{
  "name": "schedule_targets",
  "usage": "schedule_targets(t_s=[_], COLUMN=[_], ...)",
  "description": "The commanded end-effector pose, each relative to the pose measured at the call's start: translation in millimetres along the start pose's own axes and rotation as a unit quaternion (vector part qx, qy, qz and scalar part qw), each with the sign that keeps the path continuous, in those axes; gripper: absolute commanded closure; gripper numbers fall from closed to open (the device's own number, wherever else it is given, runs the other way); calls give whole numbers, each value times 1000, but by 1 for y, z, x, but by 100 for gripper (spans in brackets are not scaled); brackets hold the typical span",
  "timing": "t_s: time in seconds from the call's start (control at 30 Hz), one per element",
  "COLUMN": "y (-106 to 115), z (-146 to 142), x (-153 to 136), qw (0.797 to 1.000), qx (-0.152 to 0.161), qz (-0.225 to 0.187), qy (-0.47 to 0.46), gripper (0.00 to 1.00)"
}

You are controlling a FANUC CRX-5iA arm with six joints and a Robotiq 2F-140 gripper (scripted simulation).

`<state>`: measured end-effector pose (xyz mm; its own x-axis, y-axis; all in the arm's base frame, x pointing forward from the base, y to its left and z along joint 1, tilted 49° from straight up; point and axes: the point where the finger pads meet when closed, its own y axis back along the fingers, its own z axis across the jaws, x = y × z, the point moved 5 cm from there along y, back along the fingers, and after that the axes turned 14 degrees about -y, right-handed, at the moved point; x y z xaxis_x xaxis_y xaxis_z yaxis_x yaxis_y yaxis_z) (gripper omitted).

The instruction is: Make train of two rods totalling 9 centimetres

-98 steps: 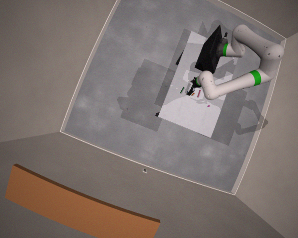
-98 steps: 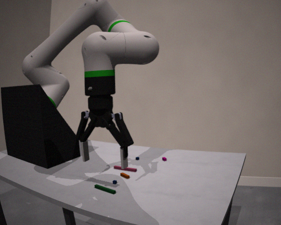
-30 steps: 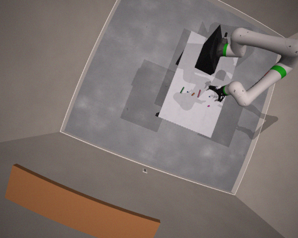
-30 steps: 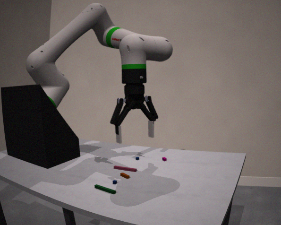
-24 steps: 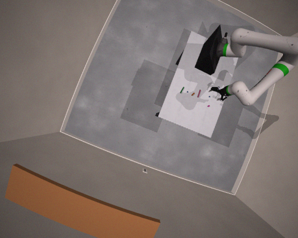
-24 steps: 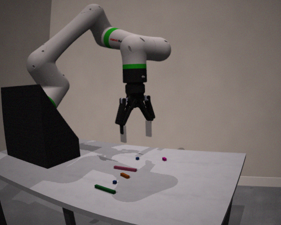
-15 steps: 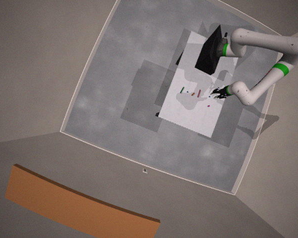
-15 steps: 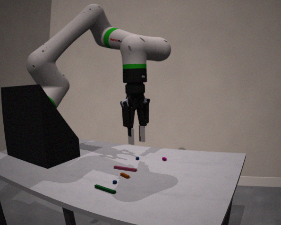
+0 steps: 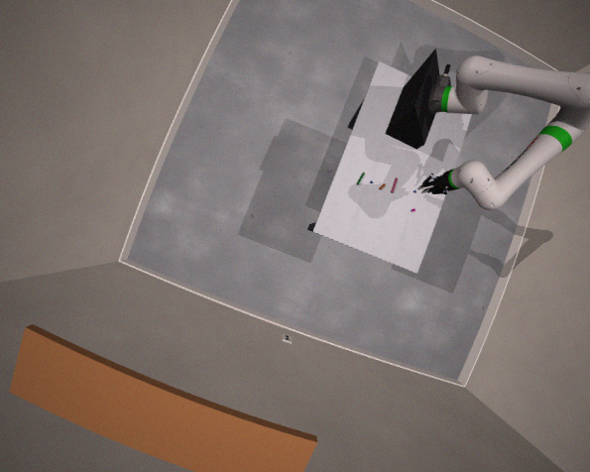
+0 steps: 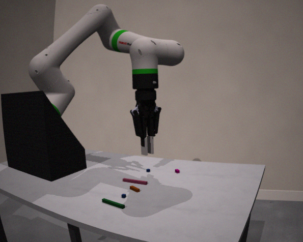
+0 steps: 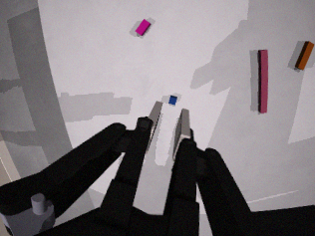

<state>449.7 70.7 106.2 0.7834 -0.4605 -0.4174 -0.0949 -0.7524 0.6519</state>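
Observation:
My gripper [image 9: 420, 188] [image 10: 147, 154] [image 11: 169, 116] is open by a narrow gap, empty, above the table. A blue rod [image 9: 414, 191] [image 10: 147, 170] [image 11: 172, 100] lies on the table just beyond the fingertips in the wrist view. A magenta rod [image 9: 413, 209] [image 10: 177, 171] [image 11: 143, 27] lies apart. A pink rod [image 9: 394, 185] [image 10: 134, 181] [image 11: 263, 81] lies beside an orange rod [image 9: 382, 186] [image 10: 134, 188] [image 11: 304, 56], apart from it. A second blue rod [image 9: 371, 181] [image 10: 123, 195] lies between the orange rod and a green rod [image 9: 360, 178] [image 10: 113, 203]. No rods touch.
The white table [image 9: 335, 223] [image 10: 224, 208] carries the rods. A large black stand [image 9: 413, 101] [image 10: 28, 135] rises from it at the arm's base. Shadows of the arm fall across the table around the rods.

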Motion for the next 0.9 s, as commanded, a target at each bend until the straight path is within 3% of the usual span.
schedule_targets(t_s=[0.0,0.87], y=[0,-8], z=[0,0], x=[0,0], qw=[1000,1000], qx=[0,0], qz=[0,0], qy=[0,0], gripper=[85,85])
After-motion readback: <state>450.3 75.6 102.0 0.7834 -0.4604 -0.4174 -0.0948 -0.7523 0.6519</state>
